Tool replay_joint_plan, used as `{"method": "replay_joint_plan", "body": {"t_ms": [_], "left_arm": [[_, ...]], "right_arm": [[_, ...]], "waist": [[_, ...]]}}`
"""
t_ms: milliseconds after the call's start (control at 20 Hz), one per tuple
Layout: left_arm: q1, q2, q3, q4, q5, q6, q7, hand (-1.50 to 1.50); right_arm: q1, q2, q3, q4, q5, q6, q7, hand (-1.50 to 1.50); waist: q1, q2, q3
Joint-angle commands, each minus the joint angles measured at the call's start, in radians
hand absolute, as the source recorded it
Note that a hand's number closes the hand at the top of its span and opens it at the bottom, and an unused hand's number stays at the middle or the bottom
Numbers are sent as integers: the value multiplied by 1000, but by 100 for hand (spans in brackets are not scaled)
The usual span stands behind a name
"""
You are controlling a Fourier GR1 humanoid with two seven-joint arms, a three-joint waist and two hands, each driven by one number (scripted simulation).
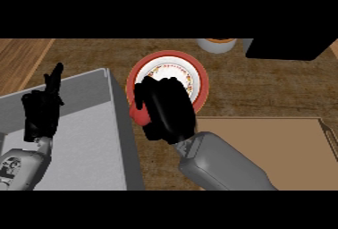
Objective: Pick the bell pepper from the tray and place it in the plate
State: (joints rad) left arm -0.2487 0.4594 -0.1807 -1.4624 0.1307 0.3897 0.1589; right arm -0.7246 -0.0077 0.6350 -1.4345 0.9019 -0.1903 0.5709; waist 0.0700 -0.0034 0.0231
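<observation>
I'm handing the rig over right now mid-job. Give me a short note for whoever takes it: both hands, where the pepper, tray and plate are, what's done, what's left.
Right robot hand: curled over a red object, apparently the bell pepper, at the lower left rim of the plate. The hand hides most of it.
Left robot hand: open, fingers up, resting over the grey tray at the view's left.
Done: pepper is out of the tray and at the plate.
Left: whether it already rests on the plate cannot be told; probably shift it toward the plate's centre, release, withdraw the right hand.
</observation>
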Motion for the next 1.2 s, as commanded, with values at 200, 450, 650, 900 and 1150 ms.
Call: {"method": "replay_joint_plan", "body": {"t_ms": [200, 450, 650, 900, 1150], "left_arm": [[78, -95, -67, 43, 67, -51, 57, 0], [87, -95, -74, 33, 69, -59, 54, 0], [76, -107, -84, 30, 54, -42, 65, 0], [100, -107, -72, 27, 66, -51, 23, 0], [90, -110, -103, 7, 52, -35, 62, 0]], "right_arm": [[-150, 8, -66, 217, -50, -70, 65, 150], [-204, 8, -109, 352, -91, -90, 15, 150], [-216, 8, -116, 474, -103, -93, -40, 150], [-236, 8, -157, 592, -197, 1, -108, 150], [-227, 8, -169, 718, -261, 111, -181, 150]], "waist": [[-11, 23, -25], [-8, 29, -25], [-12, 34, -24], [-4, 37, -25], [-5, 38, -23]]}}
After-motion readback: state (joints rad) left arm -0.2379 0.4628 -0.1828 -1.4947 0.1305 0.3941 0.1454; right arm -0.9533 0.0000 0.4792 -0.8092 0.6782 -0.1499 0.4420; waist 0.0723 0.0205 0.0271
